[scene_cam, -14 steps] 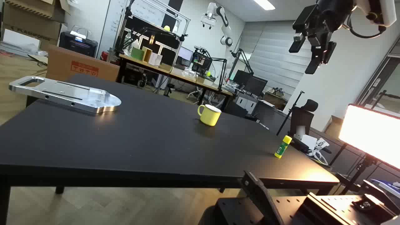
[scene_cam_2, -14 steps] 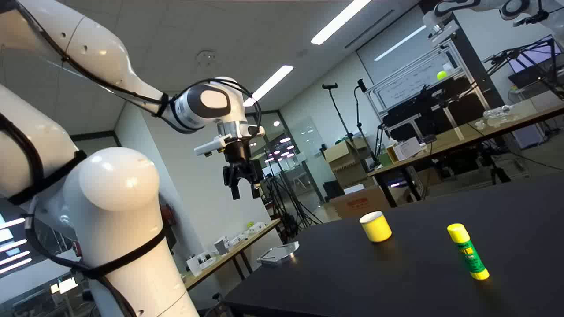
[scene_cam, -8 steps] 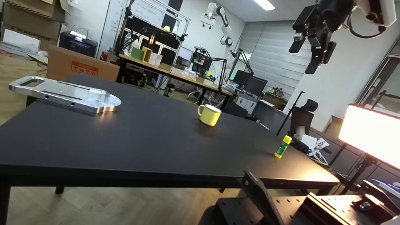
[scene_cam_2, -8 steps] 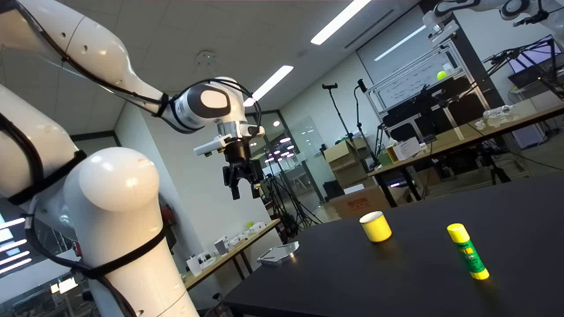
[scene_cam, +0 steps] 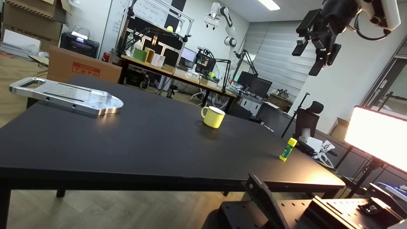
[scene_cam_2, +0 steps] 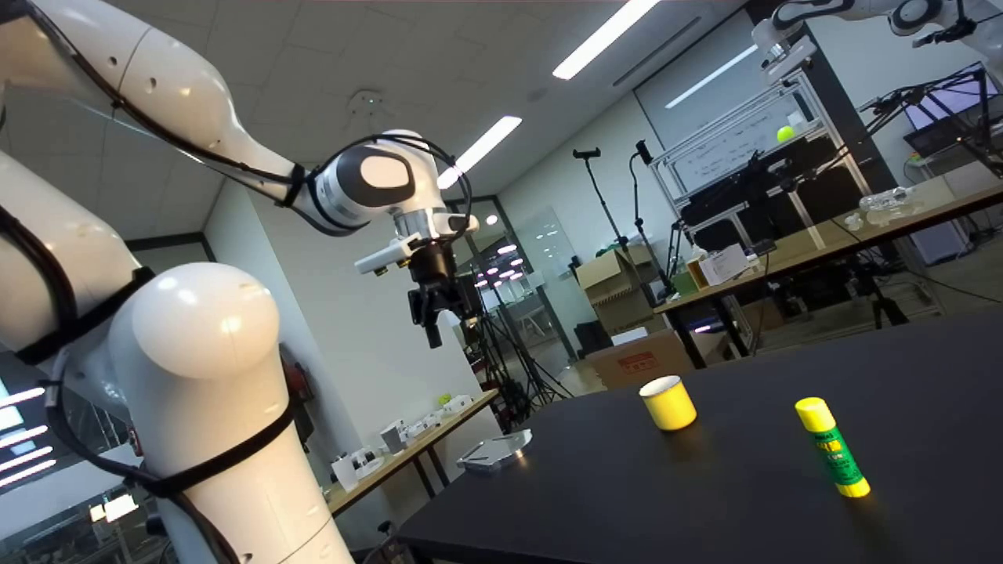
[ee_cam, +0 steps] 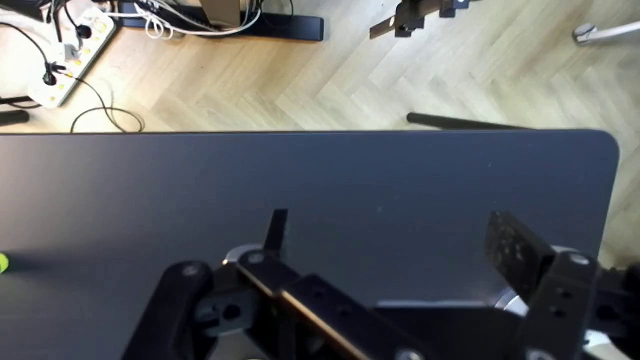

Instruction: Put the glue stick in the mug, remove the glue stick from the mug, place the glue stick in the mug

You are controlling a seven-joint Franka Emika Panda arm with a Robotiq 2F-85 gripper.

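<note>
I find the worktop (scene_cam: 152, 140) smooth, nearly matt. Plate (scene_cam: 68, 93) by the left edge in an exterior view: shiny metal. Mug (scene_cam: 213, 118) toward the far edge: smooth, satin. Glue stick (scene_cam_2: 832, 448): glossy plastic. My gripper (ee_cam: 389, 220): matt.

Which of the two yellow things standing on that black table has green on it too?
The glue stick: slim, with green around its middle between yellow ends. The mug is wider and squatter, and its visible side is plain yellow.
</note>
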